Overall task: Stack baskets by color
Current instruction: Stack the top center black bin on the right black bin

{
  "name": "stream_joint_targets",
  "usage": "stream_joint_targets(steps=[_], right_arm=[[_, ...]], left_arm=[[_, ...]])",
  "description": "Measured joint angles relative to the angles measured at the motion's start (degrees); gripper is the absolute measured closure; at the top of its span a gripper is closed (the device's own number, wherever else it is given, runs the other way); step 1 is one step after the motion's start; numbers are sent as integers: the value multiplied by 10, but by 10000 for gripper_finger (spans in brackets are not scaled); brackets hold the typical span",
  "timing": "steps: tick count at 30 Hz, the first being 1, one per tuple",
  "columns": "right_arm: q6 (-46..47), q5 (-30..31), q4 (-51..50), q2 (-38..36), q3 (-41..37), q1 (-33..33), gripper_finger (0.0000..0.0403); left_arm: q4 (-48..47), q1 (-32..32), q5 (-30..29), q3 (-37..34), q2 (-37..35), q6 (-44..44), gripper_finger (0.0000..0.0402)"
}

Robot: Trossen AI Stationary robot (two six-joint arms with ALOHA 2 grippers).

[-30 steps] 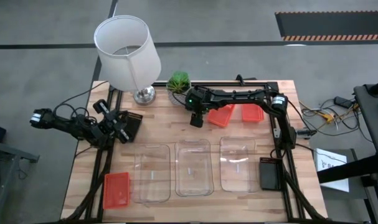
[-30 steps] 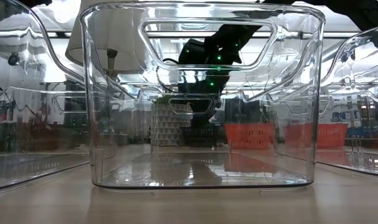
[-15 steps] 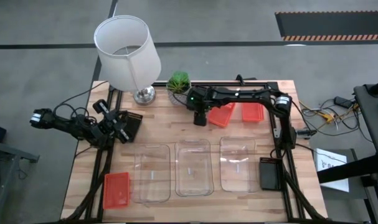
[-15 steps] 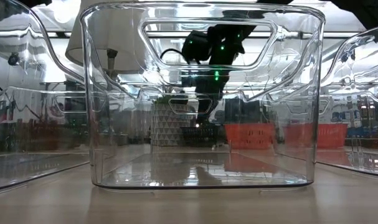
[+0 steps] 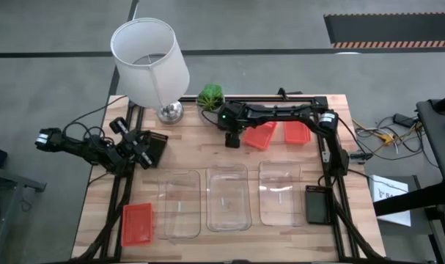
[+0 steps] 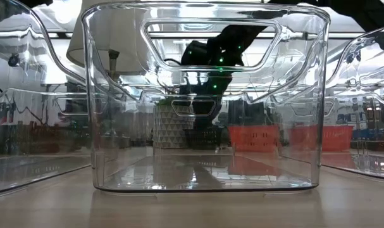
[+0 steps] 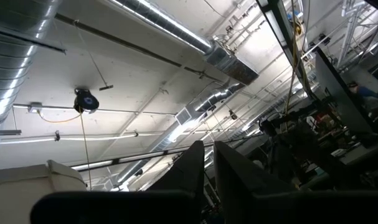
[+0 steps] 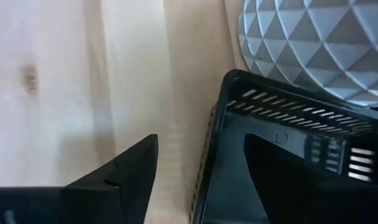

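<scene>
My right gripper (image 5: 233, 141) reaches over the far middle of the table, just in front of the plant pot (image 8: 313, 43). It is open and stands astride one wall of a black basket (image 8: 288, 112) that sits on the wood. One finger (image 8: 123, 177) is outside the wall with a gap to it; the other seems to be inside, dark against dark. Two orange baskets (image 5: 260, 136) (image 5: 297, 132) lie just right of it. My left gripper (image 7: 208, 155) is shut at the table's left edge, points up at the ceiling and holds nothing.
Three clear baskets (image 5: 179, 204) (image 5: 228, 196) (image 5: 279, 192) stand in a row near the front. A third orange basket (image 5: 137, 224) lies front left, a black basket (image 5: 317, 204) front right, and another black one (image 5: 156, 147) lies beside my left arm. A lamp (image 5: 150, 62) stands at the far left.
My right gripper rose a little off the black basket, then came back down over it with a slight roll of the wrist. The basket stayed on the table by the pot.
</scene>
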Motion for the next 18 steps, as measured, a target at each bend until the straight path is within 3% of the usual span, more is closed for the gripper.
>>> stream_joint_targets(steps=[4,13,18], right_arm=[[12,23,-1,7,0,0,219],[23,24,-2,7,0,0,375],[25,25,-12,-4,0,0,389]], left_arm=[[0,0,0,0,-1,0,382],[1,0,0,0,-1,0,382],[1,0,0,0,-1,1,382]])
